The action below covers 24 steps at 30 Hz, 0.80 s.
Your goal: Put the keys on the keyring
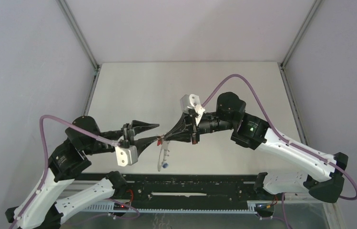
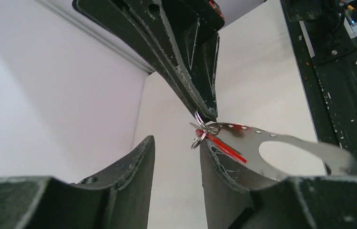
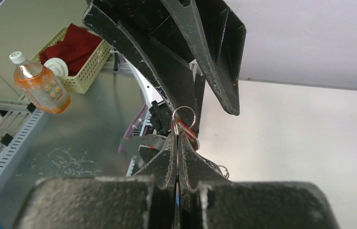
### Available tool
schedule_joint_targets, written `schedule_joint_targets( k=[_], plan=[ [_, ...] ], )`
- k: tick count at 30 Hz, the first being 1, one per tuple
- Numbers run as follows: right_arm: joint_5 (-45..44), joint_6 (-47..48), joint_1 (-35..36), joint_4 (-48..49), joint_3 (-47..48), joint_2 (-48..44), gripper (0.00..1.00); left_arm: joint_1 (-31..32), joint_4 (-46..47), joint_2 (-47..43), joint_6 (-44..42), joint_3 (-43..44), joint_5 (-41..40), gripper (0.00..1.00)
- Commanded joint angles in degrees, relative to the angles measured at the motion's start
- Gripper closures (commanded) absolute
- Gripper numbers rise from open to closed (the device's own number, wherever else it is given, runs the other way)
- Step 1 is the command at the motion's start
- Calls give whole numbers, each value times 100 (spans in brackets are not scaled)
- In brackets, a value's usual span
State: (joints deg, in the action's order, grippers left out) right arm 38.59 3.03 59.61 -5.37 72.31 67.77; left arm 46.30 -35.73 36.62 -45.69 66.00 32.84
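Threading looks partway done: at centre of the top view the keyring (image 1: 161, 153) hangs from the right gripper (image 1: 168, 137), its fingers pinched tight on the rim, with the blue key (image 1: 165, 166) dangling low. The red key (image 2: 221, 147) lies against the half-spread, empty left gripper (image 1: 159, 132); whether it is threaded, I cannot tell.

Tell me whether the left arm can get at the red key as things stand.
Probably yes. The left tool stands open with the red key close by its tips, nothing between them. The shut right tool, pinching the small ring beside it, crowds that spot, so room looks tight.
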Motion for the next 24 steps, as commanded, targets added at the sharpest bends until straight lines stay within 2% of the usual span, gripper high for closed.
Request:
schedule_joint_targets(
  k=[1, 7, 10, 16, 24],
  plan=[
    [79, 72, -29, -316, 461, 85, 100, 1, -202, 2, -492, 339, 461, 58],
    [-19, 97, -29, -507, 634, 175, 100, -5, -479, -19, -850, 303, 627, 81],
    [-130, 10, -31, -437, 635, 167, 100, 7, -540, -54, -1022, 257, 631, 88],
    [-578, -372, -38, 62, 435, 43, 100, 69, -549, -166, -1666, 30, 294, 95],
    [-929, -1178, -90, 1261, -52, -229, 100, 306, -514, -606, -3438, -772, -300, 97]
  ],
)
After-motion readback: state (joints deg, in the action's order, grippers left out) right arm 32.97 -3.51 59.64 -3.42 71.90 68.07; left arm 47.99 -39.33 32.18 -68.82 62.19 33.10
